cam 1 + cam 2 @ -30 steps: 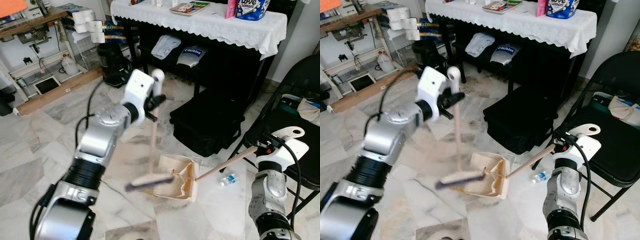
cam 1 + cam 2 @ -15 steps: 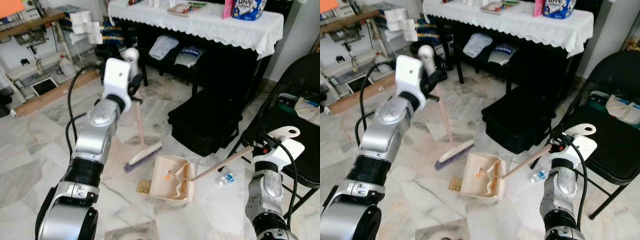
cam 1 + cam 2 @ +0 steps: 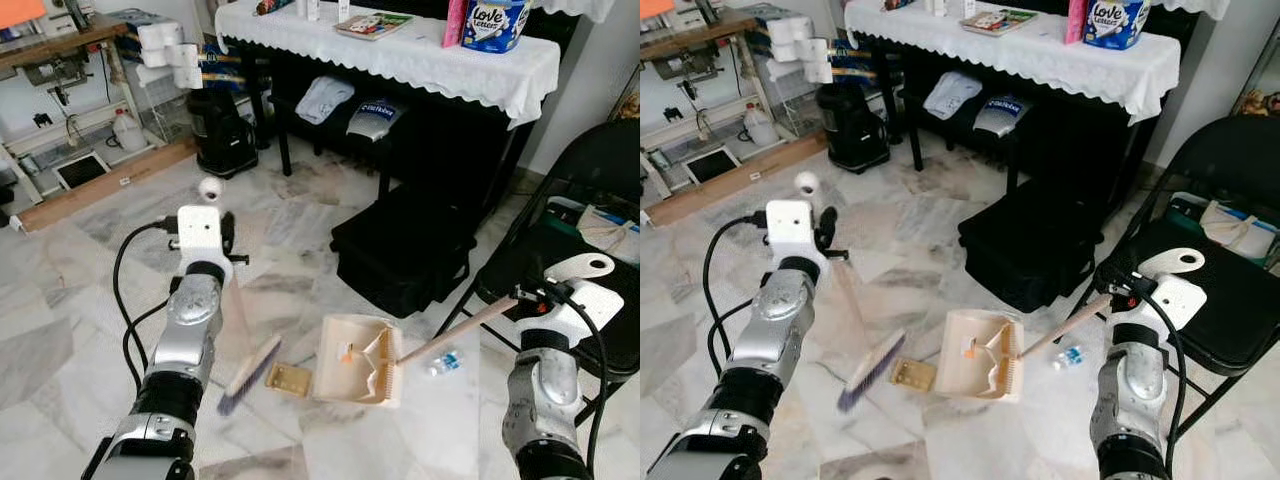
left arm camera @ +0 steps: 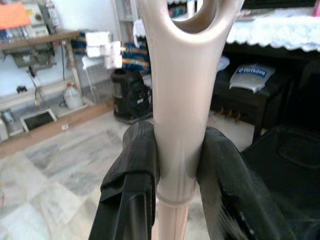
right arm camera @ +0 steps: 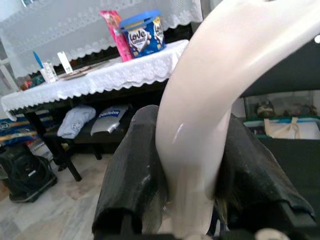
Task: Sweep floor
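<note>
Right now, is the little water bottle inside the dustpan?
No, the water bottle lies on the floor beside the dustpan.

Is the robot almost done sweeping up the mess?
Partly. Some orange and white scraps already lie in the dustpan. Right now the left gripper is clamped on the broom, whose brush is on the floor left of the pan, and the right gripper holds the dustpan's handle. Left to do: a tan piece sits just outside the pan's mouth, and a small bottle lies on the floor by the chair.
</note>
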